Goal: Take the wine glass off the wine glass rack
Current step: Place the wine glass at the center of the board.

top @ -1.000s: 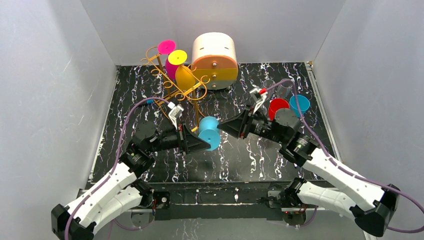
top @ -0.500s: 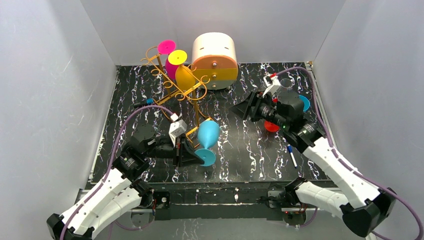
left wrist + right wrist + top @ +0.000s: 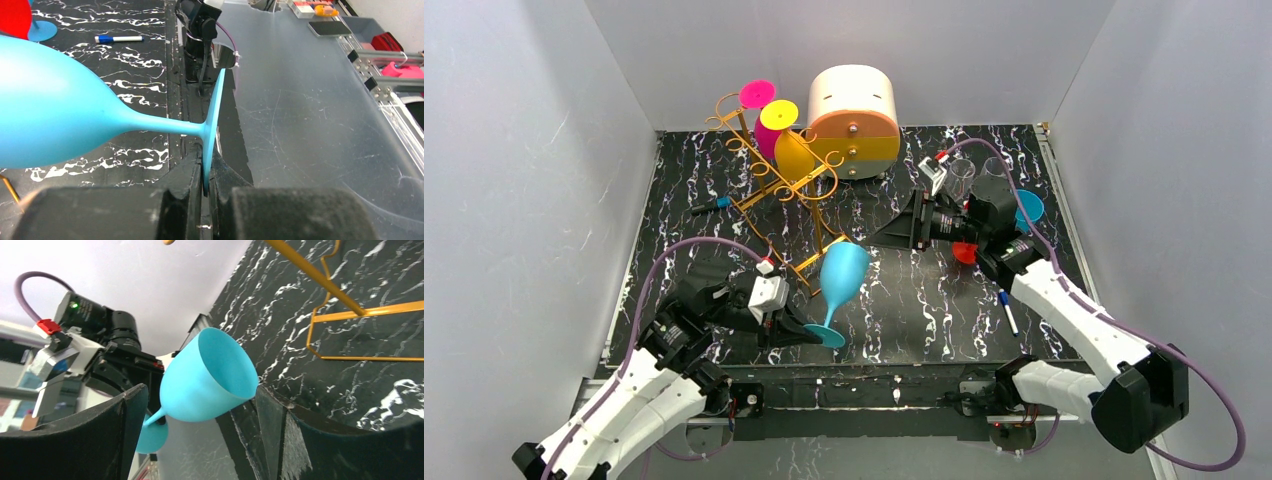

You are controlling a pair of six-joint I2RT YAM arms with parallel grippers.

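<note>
The blue wine glass is off the orange-gold wire wine glass rack and tilts over the table's near middle. My left gripper is shut on the edge of its round foot, with the bowl pointing away from the fingers. My right gripper hangs open to the right of the glass, holding nothing. In the right wrist view the glass shows beyond the wide-apart fingers, clear of both. Pink and yellow glasses hang on the rack.
A white-and-orange round drawer box stands at the back behind the rack. Under the right arm are a red glass, a blue cup and clear glasses. A marker lies front right, and a pen left of the rack.
My left arm has pulled back toward the near edge with the blue glass, tipping it more upright. My right gripper has opened wide.
</note>
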